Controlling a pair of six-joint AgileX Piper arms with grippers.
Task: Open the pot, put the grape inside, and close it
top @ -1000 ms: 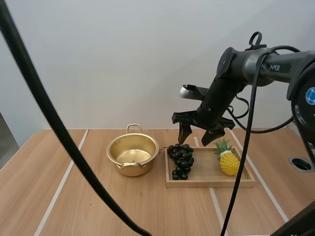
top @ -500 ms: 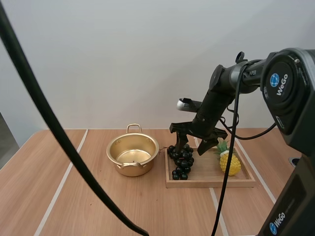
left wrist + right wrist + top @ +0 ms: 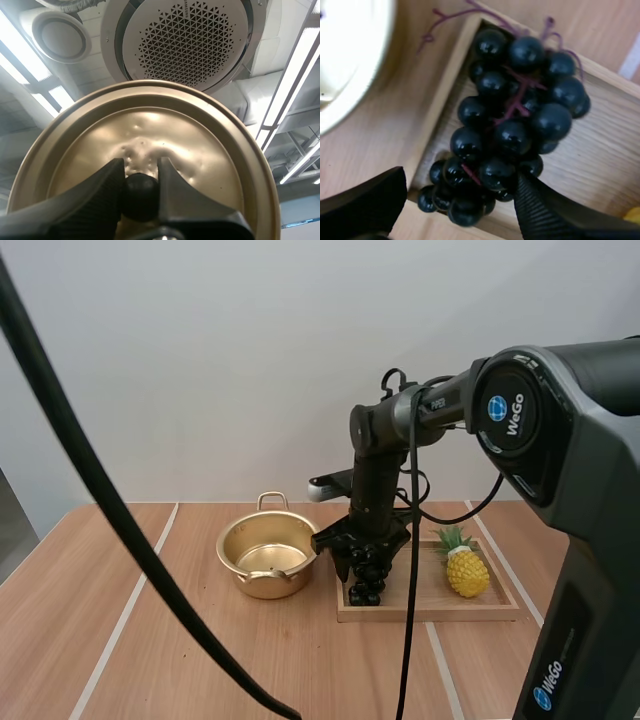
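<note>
Here the whole move turns on how the bunch of dark purple-black grapes [image 3: 512,115] lies between the right gripper's [image 3: 460,176] fingers. They stand wide apart, one to each side of the bunch's narrow tail end. The bunch's long axis runs away from the fingers toward its reddish stem, along the left wall of the shallow wooden tray [image 3: 430,612], so the fingers would close across that axis and not along it.

In the right wrist view one finger seems to hang outside the tray wall, on the side of the open round golden metal pot [image 3: 265,585] — that wall may well catch it as it descends. The pot stands on the pale wooden table [image 3: 150,640] just beside the tray, so the carry would be short. A yellow toy pineapple [image 3: 466,570] sits at the tray's other end, well clear.

The left gripper [image 3: 140,167] pinches the black knob [image 3: 141,195] of the golden lid [image 3: 200,140] — the right arm is plainly the nearer one.
</note>
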